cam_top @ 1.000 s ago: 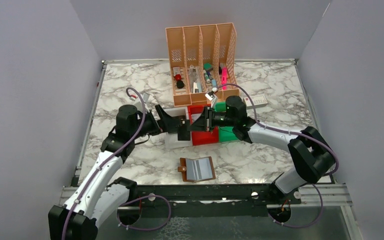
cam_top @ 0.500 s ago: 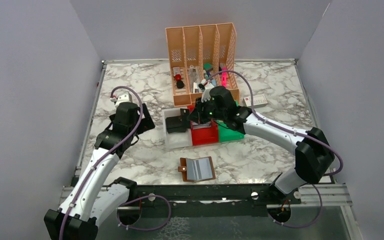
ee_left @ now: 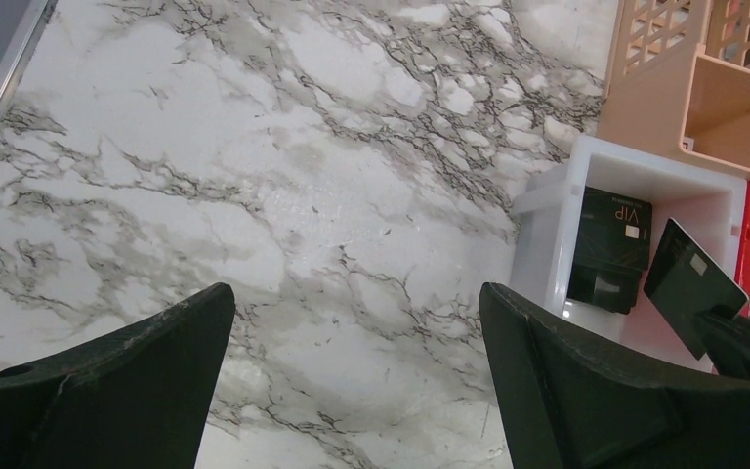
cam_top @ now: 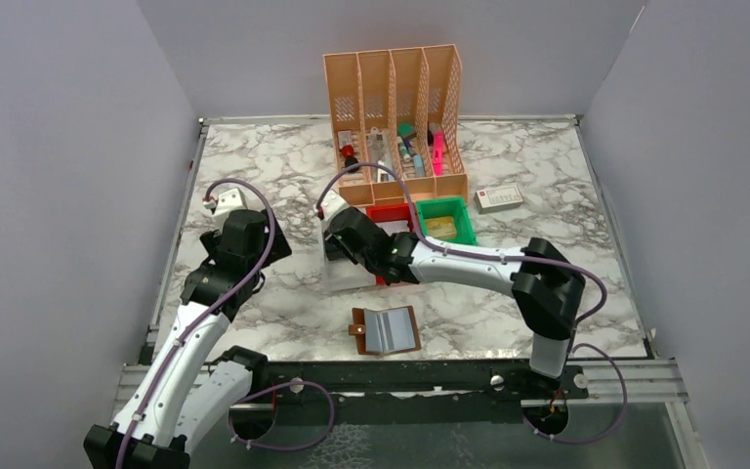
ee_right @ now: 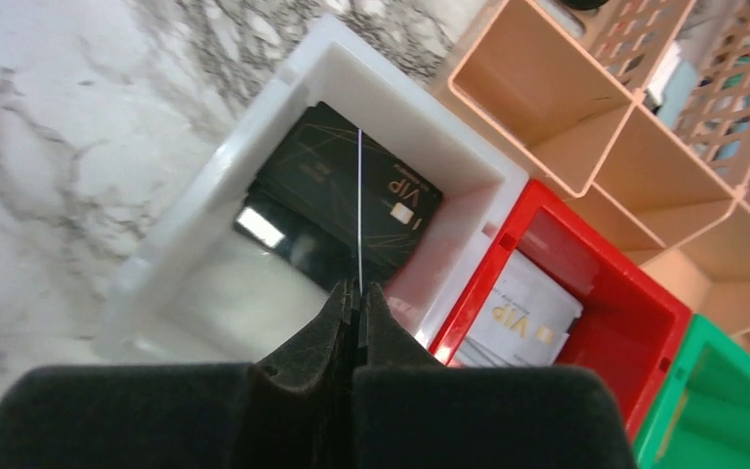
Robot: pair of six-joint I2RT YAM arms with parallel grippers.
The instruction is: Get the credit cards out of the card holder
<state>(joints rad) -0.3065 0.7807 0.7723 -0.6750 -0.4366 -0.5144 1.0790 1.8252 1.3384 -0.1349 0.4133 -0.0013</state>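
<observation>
The left end effector (ee_left: 356, 293) hangs spread over bare table (ee_left: 254, 176), with the white bin (ee_left: 645, 174) to its right. The right end effector (ee_right: 359, 293) pinches a dark card (ee_right: 360, 195) edge-on over that bin, where a black VIP card (ee_right: 312, 181) lies below its fingertips. A red bin (ee_right: 635, 332) beyond holds a white card (ee_right: 527, 313). The holder (cam_top: 386, 330) lies open on the table, nearer the bases than both end effectors.
</observation>
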